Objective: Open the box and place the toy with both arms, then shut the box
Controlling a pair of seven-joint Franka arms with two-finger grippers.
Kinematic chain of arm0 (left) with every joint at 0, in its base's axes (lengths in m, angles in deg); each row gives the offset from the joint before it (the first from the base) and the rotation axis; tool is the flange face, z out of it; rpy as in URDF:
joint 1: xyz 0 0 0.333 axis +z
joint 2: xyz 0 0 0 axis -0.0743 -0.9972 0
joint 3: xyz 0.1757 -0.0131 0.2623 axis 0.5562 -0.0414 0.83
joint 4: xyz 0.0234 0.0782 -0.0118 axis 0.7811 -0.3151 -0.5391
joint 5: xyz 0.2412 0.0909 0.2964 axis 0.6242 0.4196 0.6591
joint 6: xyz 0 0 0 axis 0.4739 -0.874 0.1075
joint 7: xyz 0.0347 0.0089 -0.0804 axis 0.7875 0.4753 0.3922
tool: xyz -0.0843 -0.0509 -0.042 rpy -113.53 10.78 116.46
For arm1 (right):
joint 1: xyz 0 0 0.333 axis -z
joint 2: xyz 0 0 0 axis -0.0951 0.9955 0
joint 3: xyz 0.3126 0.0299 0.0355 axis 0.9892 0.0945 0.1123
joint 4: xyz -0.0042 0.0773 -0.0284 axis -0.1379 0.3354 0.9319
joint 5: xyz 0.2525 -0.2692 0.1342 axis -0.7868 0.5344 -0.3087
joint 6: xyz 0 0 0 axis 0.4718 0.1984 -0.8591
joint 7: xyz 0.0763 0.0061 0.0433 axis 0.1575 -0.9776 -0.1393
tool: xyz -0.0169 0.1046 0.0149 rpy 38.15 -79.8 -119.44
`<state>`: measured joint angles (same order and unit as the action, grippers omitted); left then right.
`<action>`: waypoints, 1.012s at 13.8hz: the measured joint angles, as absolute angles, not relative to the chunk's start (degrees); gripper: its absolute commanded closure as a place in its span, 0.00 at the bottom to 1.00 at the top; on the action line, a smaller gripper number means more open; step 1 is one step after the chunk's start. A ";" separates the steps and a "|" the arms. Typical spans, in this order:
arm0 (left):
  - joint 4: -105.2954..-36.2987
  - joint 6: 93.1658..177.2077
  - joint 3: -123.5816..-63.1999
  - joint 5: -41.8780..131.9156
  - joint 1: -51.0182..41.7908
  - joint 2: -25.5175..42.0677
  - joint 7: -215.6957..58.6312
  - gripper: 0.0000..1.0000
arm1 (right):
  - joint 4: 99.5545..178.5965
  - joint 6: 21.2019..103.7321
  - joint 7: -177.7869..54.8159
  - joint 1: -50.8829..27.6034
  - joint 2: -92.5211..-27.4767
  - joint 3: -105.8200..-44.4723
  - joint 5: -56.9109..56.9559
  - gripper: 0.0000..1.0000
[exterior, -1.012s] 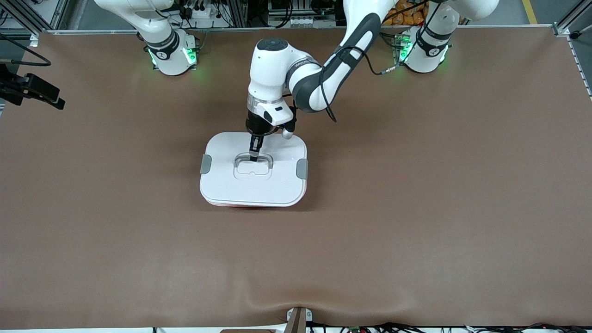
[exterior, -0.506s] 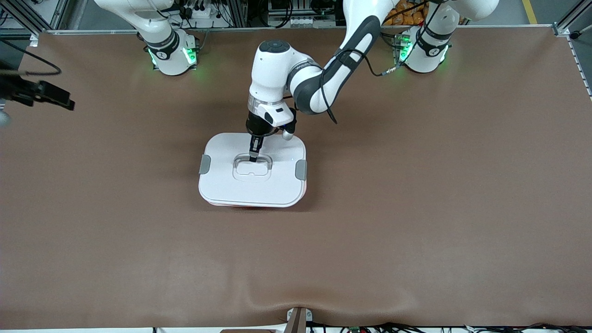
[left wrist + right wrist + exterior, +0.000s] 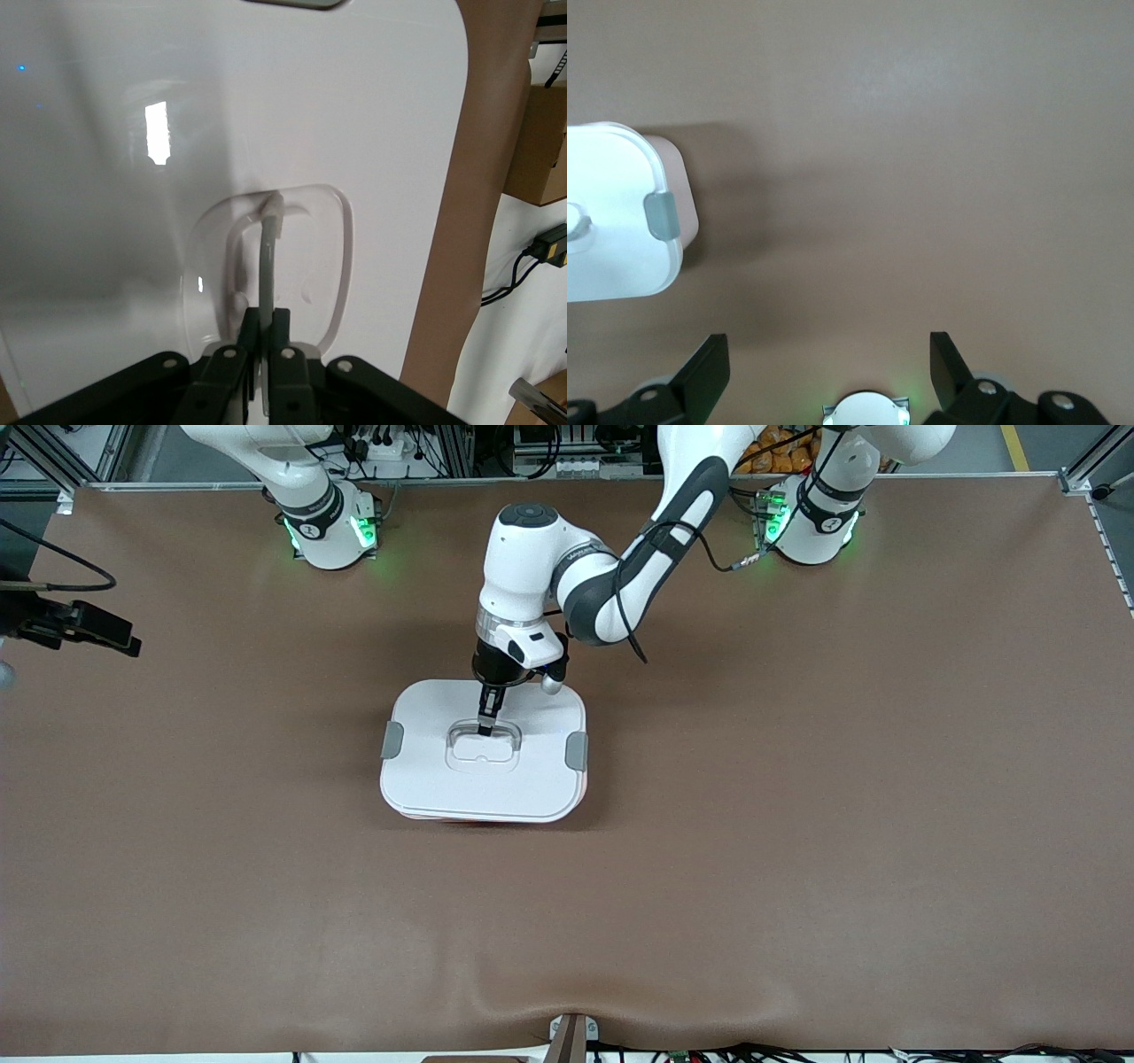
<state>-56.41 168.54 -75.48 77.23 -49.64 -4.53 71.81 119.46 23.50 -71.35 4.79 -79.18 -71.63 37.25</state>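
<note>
**Barely a shift — lid stays on with the handle pinched**

Meanwhile, the left hand (image 3: 486,722) stays pressed together on the clear handle (image 3: 268,257) in the middle of the white lid (image 3: 434,766), its two black fingers (image 3: 276,354) squeezing the thin upright bar. Compared with a second ago the lid has stayed in place and looks the same size, so nothing shows it rising off the pink box (image 3: 580,788) yet; only a thin pink rim shows under its edge nearest the front camera. The grey clips (image 3: 576,751) sit at either short side.

The right hand (image 3: 824,367) hangs spread wide over bare desk near the edge at its own end — it has moved a little but waits. No toy is visible in any view, so opening comes first.
</note>
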 measured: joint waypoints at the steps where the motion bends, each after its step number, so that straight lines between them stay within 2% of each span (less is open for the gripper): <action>1: -56.57 168.66 -75.47 77.23 -49.64 -4.43 71.94 1.00 | 118.53 23.36 -71.35 4.79 -79.20 -71.63 37.25 0.00; 14: -58.05 168.80 -75.18 77.23 -49.54 -3.45 73.17 1.00 | 117.62 22.28 -71.19 4.84 -79.23 -71.90 37.25 0.00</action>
